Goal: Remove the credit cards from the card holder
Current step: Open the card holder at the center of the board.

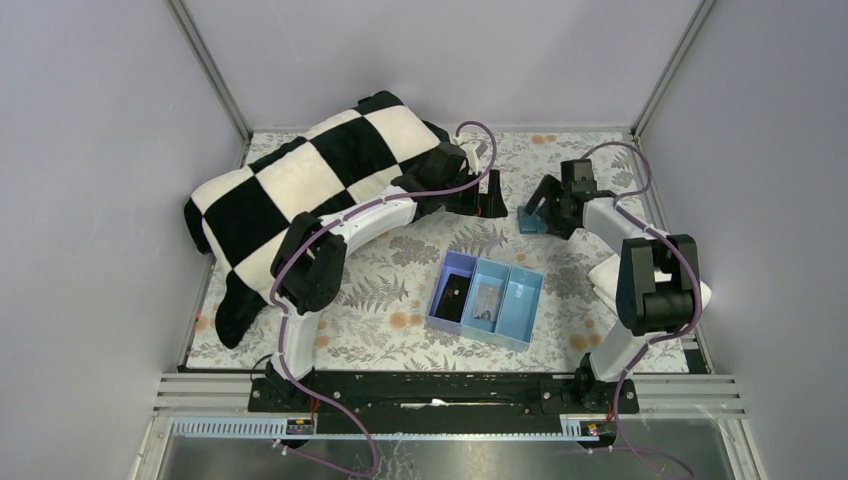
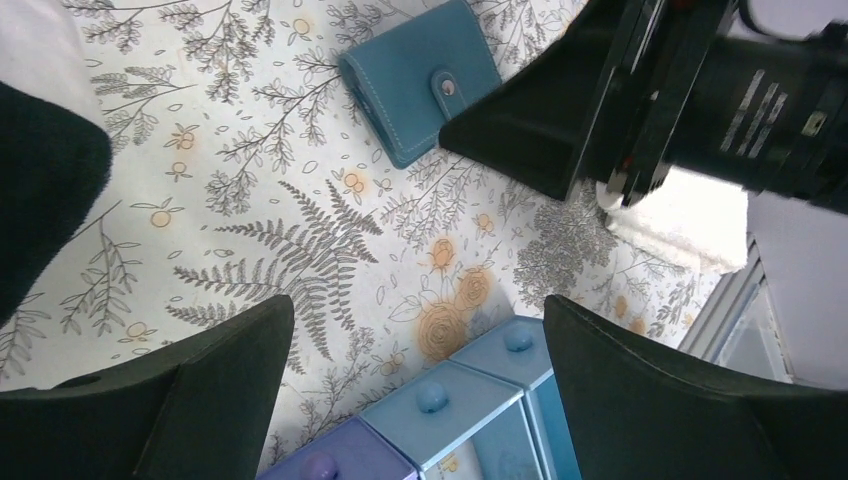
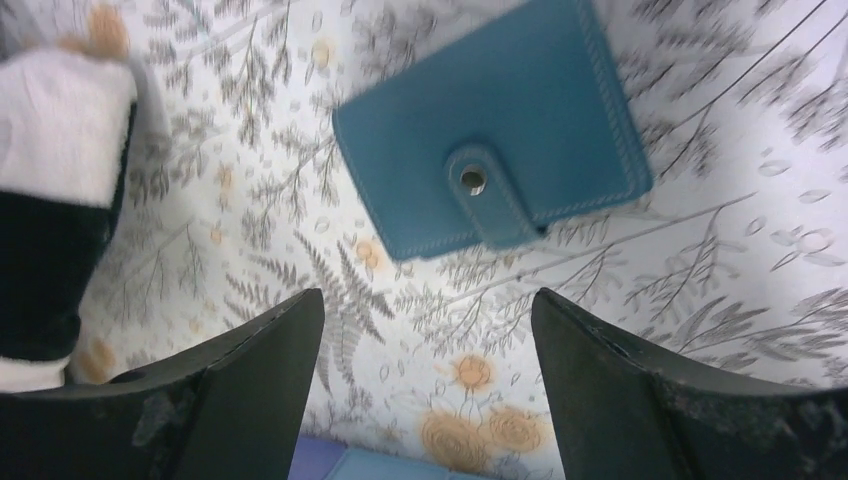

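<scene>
so both my jaws are spread wide and empty, right gripper [image 3: 425, 395] hanging just above the small blue-teal bifold card holder [image 3: 490, 130], which lies snapped shut on the floral tablecloth [image 3: 700, 250], left gripper [image 2: 415, 400] nearby, and the blue-and-purple three-compartment plastic tray [image 1: 523, 310] closer to my bases

A floral tablecloth [image 1: 390, 290] covers the table. On its far left side lies a big black-and-white chequered cushion [image 1: 300, 190]. Near the middle stands a tray [image 1: 521, 305] with three compartments, the left one purple and the other two light blue. The purple one holds a dark item [image 1: 456, 300], perhaps a small box. A white cloth [image 1: 607, 272] lies at the right.
</scene>
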`<state>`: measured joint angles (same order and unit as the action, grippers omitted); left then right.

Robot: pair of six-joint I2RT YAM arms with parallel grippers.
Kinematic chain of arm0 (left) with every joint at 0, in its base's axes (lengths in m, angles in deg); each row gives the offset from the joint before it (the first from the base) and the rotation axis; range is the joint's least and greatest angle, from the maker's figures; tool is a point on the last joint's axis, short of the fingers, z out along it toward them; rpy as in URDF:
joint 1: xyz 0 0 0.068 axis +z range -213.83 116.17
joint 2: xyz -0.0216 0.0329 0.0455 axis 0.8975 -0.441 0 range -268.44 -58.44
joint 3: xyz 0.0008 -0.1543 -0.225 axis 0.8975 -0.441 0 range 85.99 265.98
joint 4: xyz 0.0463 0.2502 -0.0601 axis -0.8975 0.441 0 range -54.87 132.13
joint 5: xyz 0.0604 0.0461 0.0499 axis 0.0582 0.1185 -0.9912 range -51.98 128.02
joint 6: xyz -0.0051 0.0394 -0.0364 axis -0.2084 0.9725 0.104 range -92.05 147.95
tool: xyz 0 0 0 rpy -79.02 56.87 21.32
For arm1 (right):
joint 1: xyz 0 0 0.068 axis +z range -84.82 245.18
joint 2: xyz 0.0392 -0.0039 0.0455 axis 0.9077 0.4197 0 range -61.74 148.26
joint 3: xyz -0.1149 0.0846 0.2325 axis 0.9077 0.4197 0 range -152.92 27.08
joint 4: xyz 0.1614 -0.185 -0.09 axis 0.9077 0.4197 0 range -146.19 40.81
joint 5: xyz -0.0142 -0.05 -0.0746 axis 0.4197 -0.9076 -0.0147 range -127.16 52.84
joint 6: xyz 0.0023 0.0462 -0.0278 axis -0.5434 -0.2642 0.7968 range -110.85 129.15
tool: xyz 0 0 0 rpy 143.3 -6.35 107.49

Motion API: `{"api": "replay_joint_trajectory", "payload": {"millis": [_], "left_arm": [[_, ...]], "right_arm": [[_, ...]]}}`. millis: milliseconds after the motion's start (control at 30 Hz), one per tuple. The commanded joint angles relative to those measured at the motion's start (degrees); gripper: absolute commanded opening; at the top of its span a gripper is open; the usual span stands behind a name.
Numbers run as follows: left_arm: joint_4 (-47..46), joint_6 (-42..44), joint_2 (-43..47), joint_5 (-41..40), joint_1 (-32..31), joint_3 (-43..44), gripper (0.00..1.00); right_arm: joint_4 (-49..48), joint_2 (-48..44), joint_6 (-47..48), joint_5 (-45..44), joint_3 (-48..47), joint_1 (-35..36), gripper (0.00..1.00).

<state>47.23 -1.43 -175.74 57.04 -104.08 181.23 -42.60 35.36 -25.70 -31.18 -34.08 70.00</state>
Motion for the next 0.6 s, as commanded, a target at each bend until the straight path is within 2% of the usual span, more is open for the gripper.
{"api": "replay_joint_trajectory", "payload": {"millis": [0, 200, 367, 433, 567], "left_arm": [[-3.0, 2.8, 6.3, -2.4, -0.1, -0.1, 0.99], [-1.4, 4.2, 7.9, -0.9, 0.0, -1.1, 0.99], [-0.7, 4.6, 7.9, -2.2, 0.0, -1.4, 0.99], [-0.3, 4.8, 7.8, -2.7, 0.1, -1.3, 0.99], [-1.2, 5.7, 8.0, -3.5, 0.3, -2.1, 0.99]], "right_arm": [[1.9, 2.6, -0.3, -11.0, -7.1, -0.8, 0.84], [3.5, 9.6, 0.0, -19.5, -15.9, -1.6, 0.95], [8.0, 18.6, 0.6, -21.4, -25.3, -1.7, 0.99], [10.5, 22.1, 1.0, -19.2, -29.3, -1.7, 1.0], [9.8, 25.2, 1.2, -7.7, -31.6, -1.1, 1.0]]}}
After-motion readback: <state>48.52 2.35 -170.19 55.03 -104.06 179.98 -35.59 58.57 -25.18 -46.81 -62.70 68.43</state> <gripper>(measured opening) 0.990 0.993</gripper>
